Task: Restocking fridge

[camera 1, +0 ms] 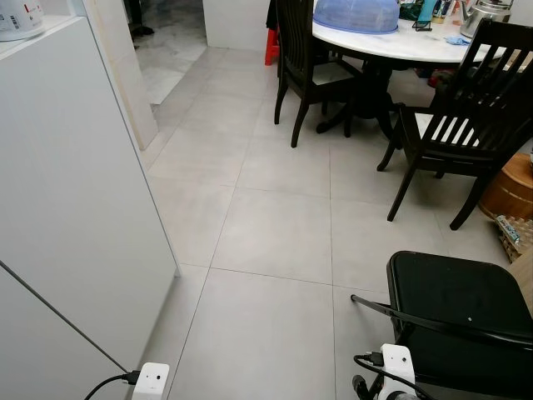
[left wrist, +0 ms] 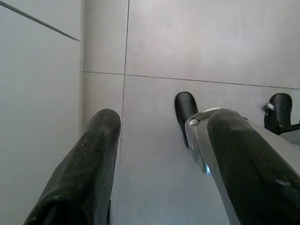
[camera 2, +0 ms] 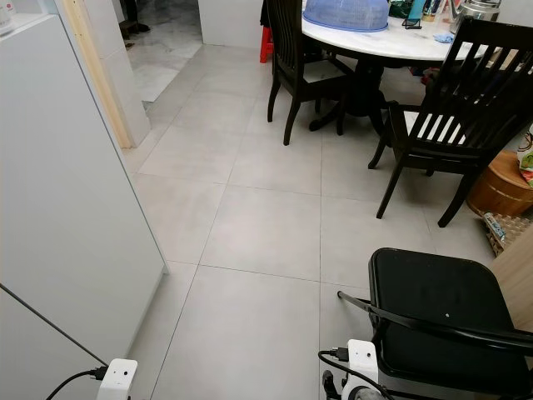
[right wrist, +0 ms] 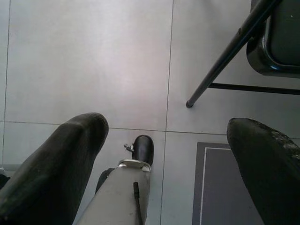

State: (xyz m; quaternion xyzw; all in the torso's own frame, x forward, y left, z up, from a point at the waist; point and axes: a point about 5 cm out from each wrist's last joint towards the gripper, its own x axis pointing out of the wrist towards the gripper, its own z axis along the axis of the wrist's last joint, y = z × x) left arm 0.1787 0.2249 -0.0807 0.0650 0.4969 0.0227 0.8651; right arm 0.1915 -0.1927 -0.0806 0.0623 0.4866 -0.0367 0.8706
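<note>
A tall white cabinet (camera 1: 75, 192) stands close on my left, with a dark seam running across its lower part. My left gripper (left wrist: 161, 122) hangs beside it, pointing down at the grey floor tiles, open with nothing between its fingers. My right gripper (right wrist: 168, 124) also hangs toward the floor, open and holding nothing, next to a black folding chair (camera 1: 458, 304). The white wrist units of both arms (camera 1: 150, 381) (camera 1: 397, 362) show at the bottom of the left eye view. No food or drink items are near my grippers.
The black folding chair sits near my right side, its leg (right wrist: 225, 61) on the tiles. Ahead stand a white round table (camera 1: 391, 42) with a blue food cover (camera 1: 356, 15), dark wooden chairs (camera 1: 466, 117), and a wooden tub (camera 1: 512, 187). Open tiled floor (camera 1: 275, 233) lies ahead.
</note>
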